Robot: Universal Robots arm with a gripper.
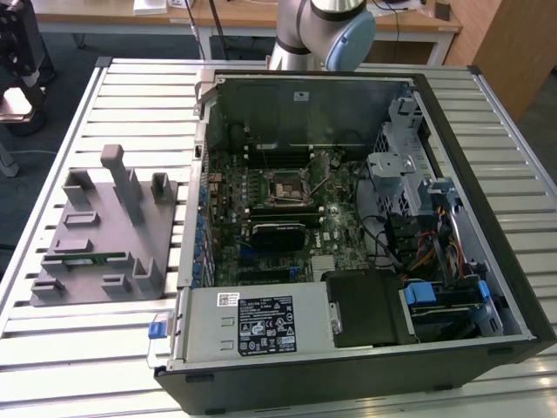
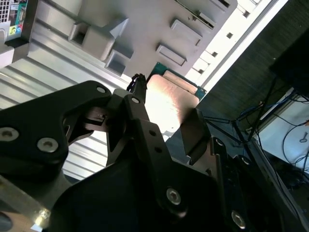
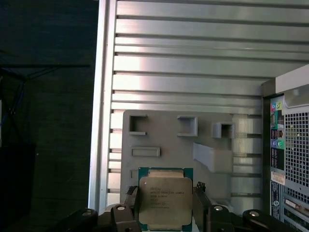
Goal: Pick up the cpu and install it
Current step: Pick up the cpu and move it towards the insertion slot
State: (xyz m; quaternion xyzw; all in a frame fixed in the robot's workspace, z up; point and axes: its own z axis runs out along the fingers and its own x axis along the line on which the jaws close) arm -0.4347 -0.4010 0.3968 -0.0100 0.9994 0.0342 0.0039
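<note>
The cpu (image 3: 165,203) is a flat square chip with a pale metal top and a green rim, and my gripper (image 3: 166,208) is shut on it. A black finger (image 3: 133,205) presses on each side of it. In the second wrist view the cpu (image 2: 169,94) shines pinkish between the fingers of the gripper (image 2: 166,113). At the exterior view's far upper left, the gripper (image 1: 17,87) hangs with the pale cpu (image 1: 13,103) beyond the table's edge. The open socket (image 1: 287,185) lies on the motherboard inside the computer case (image 1: 487,261).
A grey fixture tray (image 1: 104,226) with raised blocks lies on the slatted table (image 1: 78,366), at the exterior view's left of the case. A green memory stick (image 1: 87,257) rests in it. The arm's base (image 1: 322,35) stands behind the case. A grey metal block with a white label (image 1: 265,324) fills the case's front.
</note>
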